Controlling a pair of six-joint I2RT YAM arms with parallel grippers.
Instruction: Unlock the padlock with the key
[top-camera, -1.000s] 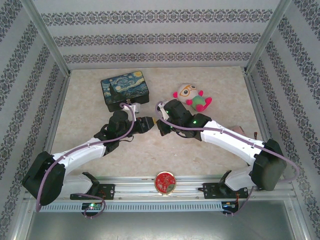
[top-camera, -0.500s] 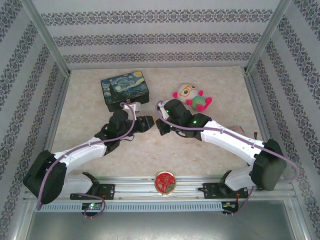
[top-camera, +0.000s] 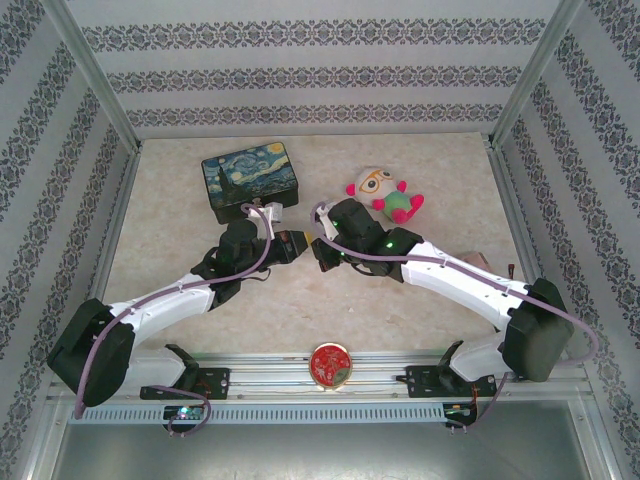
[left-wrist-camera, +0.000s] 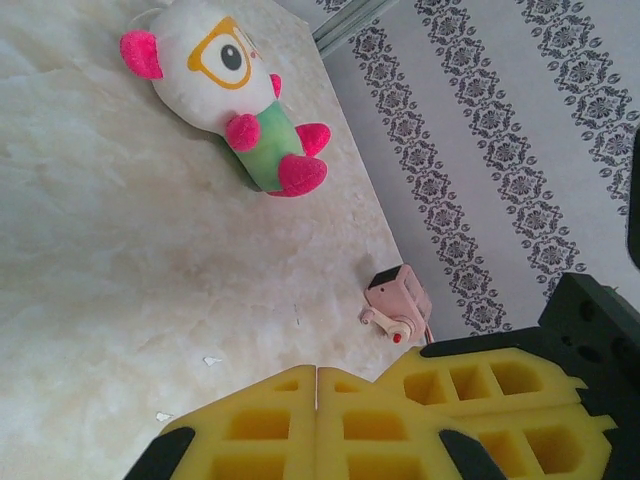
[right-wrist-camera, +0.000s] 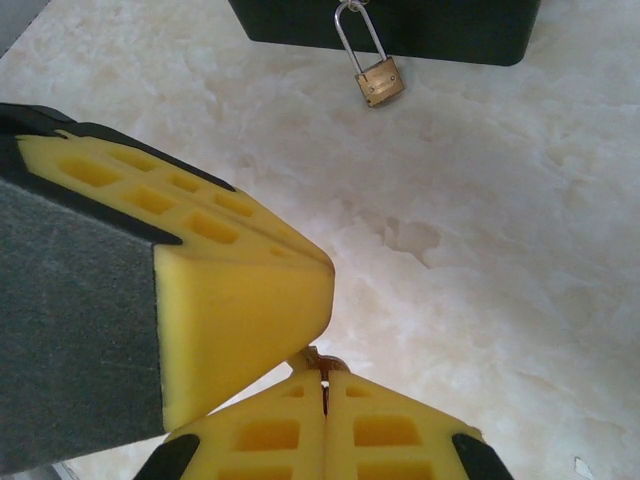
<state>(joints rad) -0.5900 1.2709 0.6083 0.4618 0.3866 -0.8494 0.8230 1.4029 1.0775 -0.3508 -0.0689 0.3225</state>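
Close quarters here: the right gripper (right-wrist-camera: 322, 385) is pinched tight on a brownish sliver I take for the key (right-wrist-camera: 318, 358), and the left gripper (left-wrist-camera: 317, 385) is pressed fully closed just beside it, though whether it has the key too I cannot tell. The padlock (right-wrist-camera: 379, 81) lies ahead of the right fingertips, well apart, its shackle up against the near wall of the tin box (right-wrist-camera: 440, 25), which is shut with its contents hidden. The danger is 2 grippers crowding 1 tiny key: a tug between them could twist it askew or drop it.

White arms (top-camera: 165, 300), black joints (top-camera: 530, 345), lilac cables (top-camera: 263, 250), yellow pincer pads (left-wrist-camera: 380, 455) (grid-celled)
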